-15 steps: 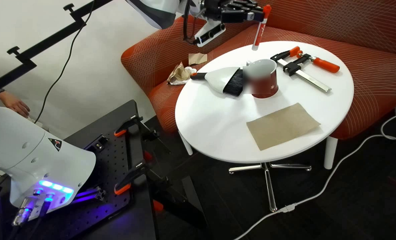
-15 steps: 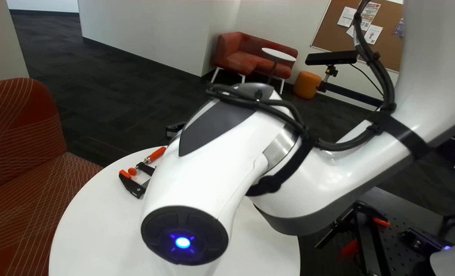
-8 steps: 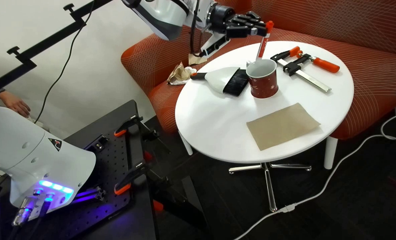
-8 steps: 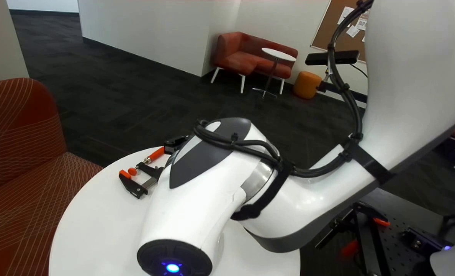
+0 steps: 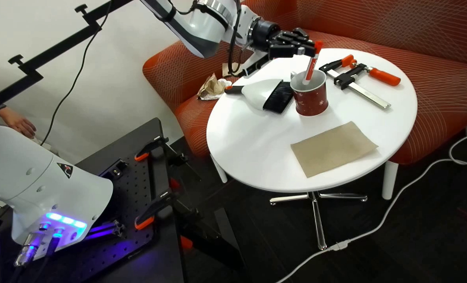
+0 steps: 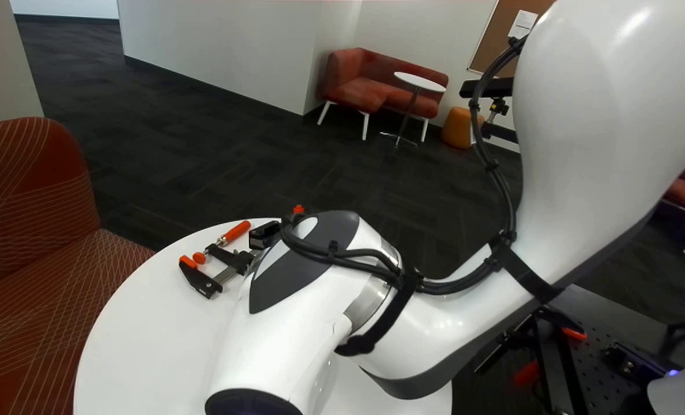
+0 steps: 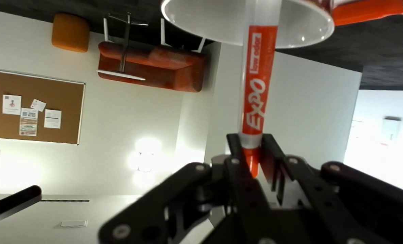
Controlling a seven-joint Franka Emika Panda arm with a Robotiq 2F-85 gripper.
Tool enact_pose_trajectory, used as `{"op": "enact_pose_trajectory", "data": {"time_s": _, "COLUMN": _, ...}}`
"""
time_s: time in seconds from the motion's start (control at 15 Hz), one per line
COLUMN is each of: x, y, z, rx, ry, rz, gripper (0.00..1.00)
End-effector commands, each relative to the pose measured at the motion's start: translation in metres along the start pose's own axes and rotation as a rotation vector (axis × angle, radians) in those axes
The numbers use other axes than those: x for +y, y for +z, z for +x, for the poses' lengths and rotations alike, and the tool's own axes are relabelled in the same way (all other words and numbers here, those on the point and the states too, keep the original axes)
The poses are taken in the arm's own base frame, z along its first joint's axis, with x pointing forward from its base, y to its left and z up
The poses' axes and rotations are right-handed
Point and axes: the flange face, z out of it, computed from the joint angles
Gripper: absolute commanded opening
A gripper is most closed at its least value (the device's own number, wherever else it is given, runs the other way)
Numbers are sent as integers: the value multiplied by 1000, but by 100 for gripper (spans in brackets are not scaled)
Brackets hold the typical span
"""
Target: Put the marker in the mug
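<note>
The dark red mug (image 5: 311, 101) stands upright on the white round table, with its white inside facing up. The red and white marker (image 5: 312, 67) is nearly upright, slightly tilted, its red end up. Its pale lower end appears inside the mug's rim. My gripper (image 5: 314, 50) is shut on the marker near its red end, just above and behind the mug. In the wrist view, which stands upside down, the marker (image 7: 258, 78) sits between my fingertips (image 7: 250, 142) and its far end reaches across the mug's white opening (image 7: 208, 20). The mug is hidden behind the arm in an exterior view.
A white dustpan with a black brush (image 5: 278, 98) lies beside the mug. A bar clamp with orange handles (image 5: 345, 80) lies on the far side. A brown paper sheet (image 5: 333, 148) lies at the front of the table (image 5: 249, 157). A red couch (image 5: 414, 51) stands behind.
My gripper has moved down with the marker held in it. The marker's lower end has gone from above and behind the mug to inside its rim. The mug has not moved.
</note>
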Motion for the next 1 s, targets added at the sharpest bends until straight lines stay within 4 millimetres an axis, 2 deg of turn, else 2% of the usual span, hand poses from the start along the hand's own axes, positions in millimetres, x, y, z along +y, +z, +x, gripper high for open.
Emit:
{"op": "enact_pose_trajectory", "data": {"time_s": 0.0, "x": -7, "y": 4, "z": -12, "rx": 11, "ry": 11, "rz": -29, "gripper": 5}}
{"op": "enact_pose_trajectory", "data": {"time_s": 0.2, "x": -8, "y": 6, "z": -23, "rx": 6, "ry": 0, "rz": -33, "gripper": 5}}
{"op": "enact_pose_trajectory", "data": {"time_s": 0.27, "x": -8, "y": 6, "z": -25, "rx": 7, "ry": -2, "rz": -36, "gripper": 37}}
{"op": "enact_pose_trajectory", "data": {"time_s": 0.53, "x": -7, "y": 5, "z": -18, "rx": 9, "ry": 14, "rz": -40, "gripper": 67}}
{"op": "enact_pose_trajectory", "data": {"time_s": 0.8, "x": -5, "y": 1, "z": 6, "rx": 19, "ry": 55, "rz": -41, "gripper": 96}}
{"op": "enact_pose_trajectory", "data": {"time_s": 0.87, "x": -5, "y": 1, "z": 12, "rx": 20, "ry": 65, "rz": -44, "gripper": 100}}
{"op": "enact_pose_trajectory", "data": {"time_s": 0.93, "x": -4, "y": 0, "z": 20, "rx": 22, "ry": 78, "rz": -44, "gripper": 100}}
